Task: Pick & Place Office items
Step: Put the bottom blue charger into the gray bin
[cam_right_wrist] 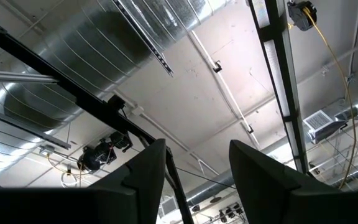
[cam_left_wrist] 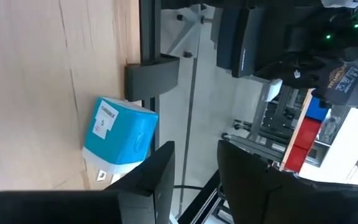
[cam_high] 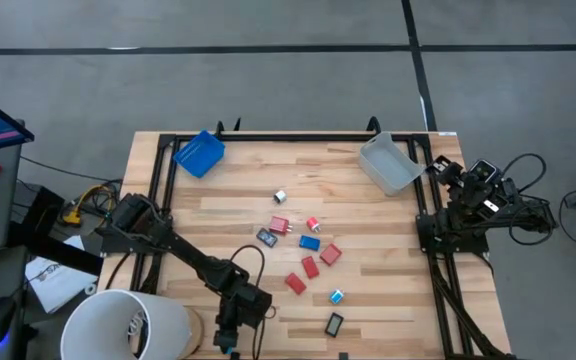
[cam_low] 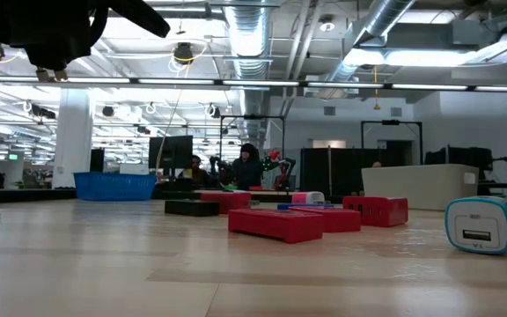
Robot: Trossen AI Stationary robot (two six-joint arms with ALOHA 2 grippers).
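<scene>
The office items lie scattered at mid-table in the high view: red blocks (cam_high: 310,267), a blue block (cam_high: 309,242), black rectangles (cam_high: 334,324), and small white and cyan bits (cam_high: 336,296). My left gripper (cam_high: 229,335) is open, low at the table's near edge and left of the items. In its wrist view (cam_left_wrist: 196,146) a cyan-and-white box (cam_left_wrist: 120,134) lies on the wood beside one finger, not between the two. My right gripper (cam_high: 480,172) waits folded by the right edge, open and pointing up at the ceiling (cam_right_wrist: 197,144).
A blue tray (cam_high: 199,153) sits at the far left corner and a clear grey bin (cam_high: 388,163) at the far right. A black frame rail (cam_left_wrist: 151,74) runs along the table edge by the left gripper. A white bucket (cam_high: 123,325) stands off the near left corner. People show far behind in the low view.
</scene>
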